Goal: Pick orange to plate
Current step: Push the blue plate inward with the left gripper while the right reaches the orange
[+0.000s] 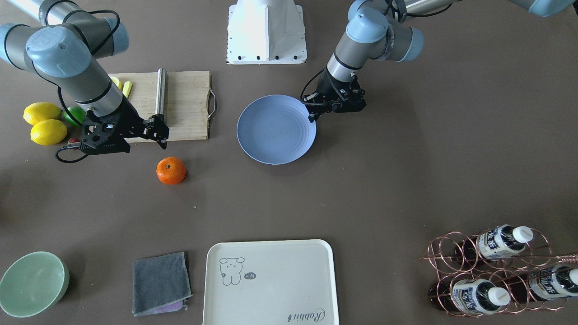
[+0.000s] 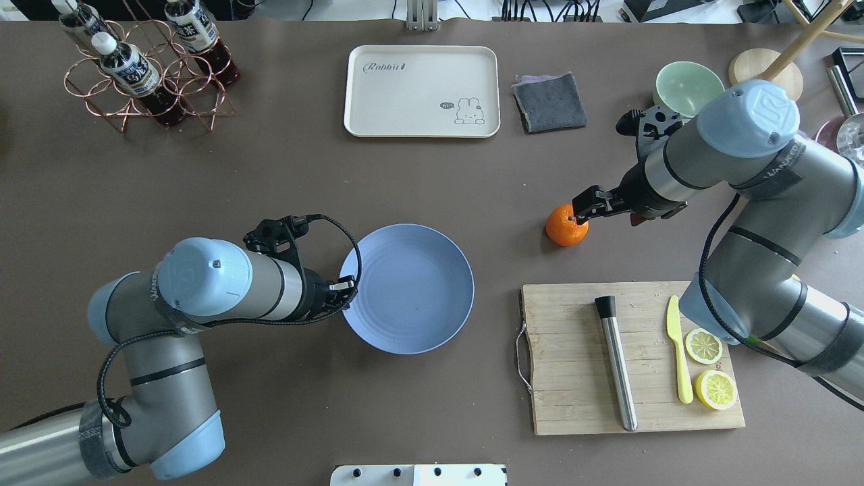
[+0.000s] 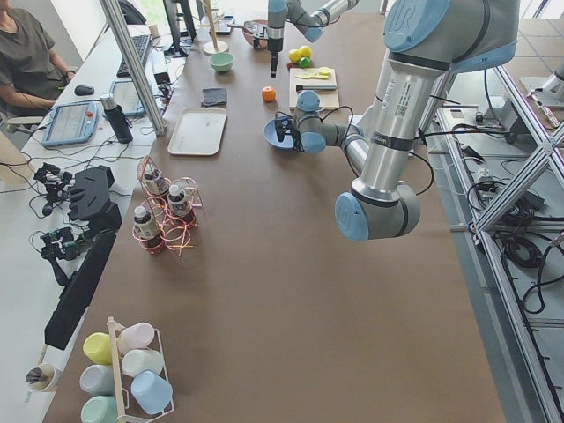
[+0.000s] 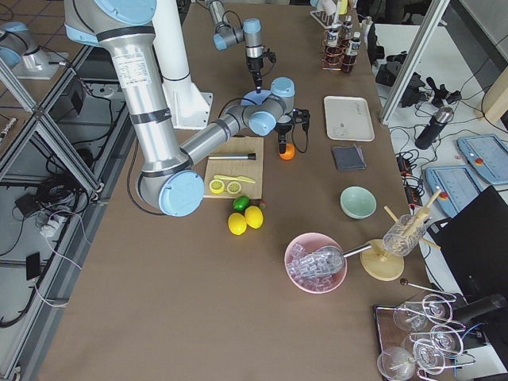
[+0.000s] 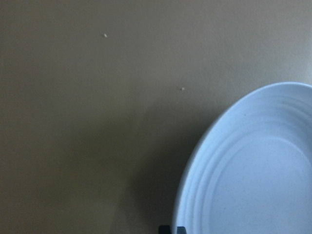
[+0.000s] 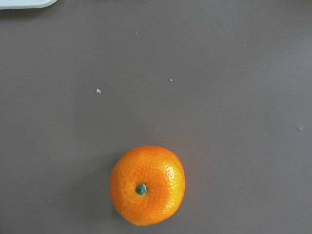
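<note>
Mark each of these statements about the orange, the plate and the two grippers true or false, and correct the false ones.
1. The orange lies on the plate. False: it sits on the bare table, apart from the plate.
2. Nothing lies on the plate. True.
3. The right gripper has the orange between its jaws. False: the gripper hangs close by the orange, which rests free on the table.
4. The left gripper is at the plate's rim. True.
5. A metal rod lies on the cutting board. True.
</note>
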